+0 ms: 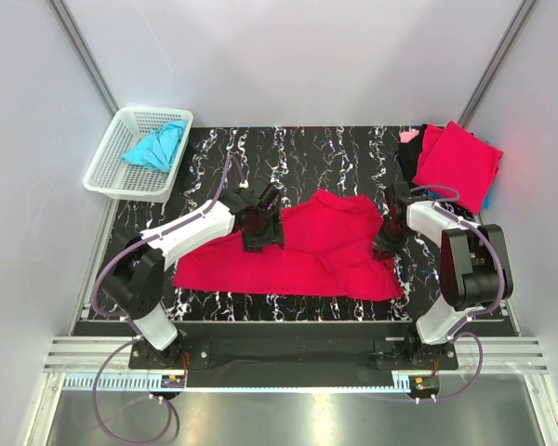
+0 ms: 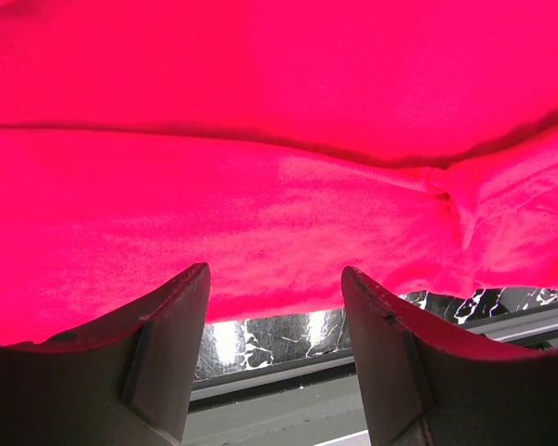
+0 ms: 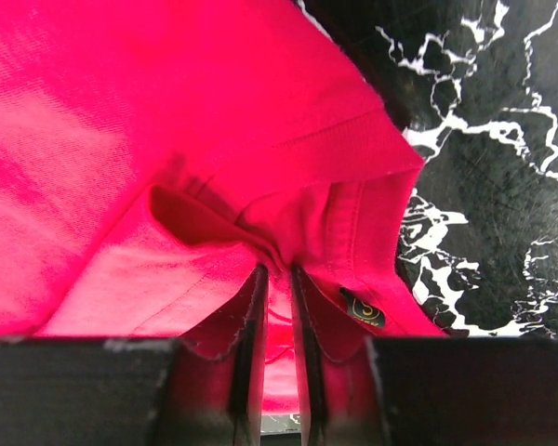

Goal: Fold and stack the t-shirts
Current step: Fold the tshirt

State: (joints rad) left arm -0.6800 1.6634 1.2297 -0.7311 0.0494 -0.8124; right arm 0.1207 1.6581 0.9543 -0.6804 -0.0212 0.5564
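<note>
A crimson t-shirt (image 1: 302, 249) lies crumpled across the middle of the black marbled table (image 1: 298, 153). My left gripper (image 1: 260, 228) hovers over its left upper part. In the left wrist view this gripper (image 2: 274, 307) stands open, with nothing between its fingers (image 2: 172, 344) and red cloth (image 2: 279, 186) just beyond them. My right gripper (image 1: 389, 240) is at the shirt's right edge. There it (image 3: 277, 279) is shut on a pinched fold of the red t-shirt (image 3: 167, 139) near the collar and a small black label (image 3: 363, 308). A turquoise t-shirt (image 1: 155, 146) lies bunched in the basket.
A white lattice basket (image 1: 102, 172) stands at the back left, partly off the table. A folded red shirt (image 1: 458, 160) lies at the back right corner, with a pink and black item (image 1: 409, 139) beside it. Grey walls close in both sides.
</note>
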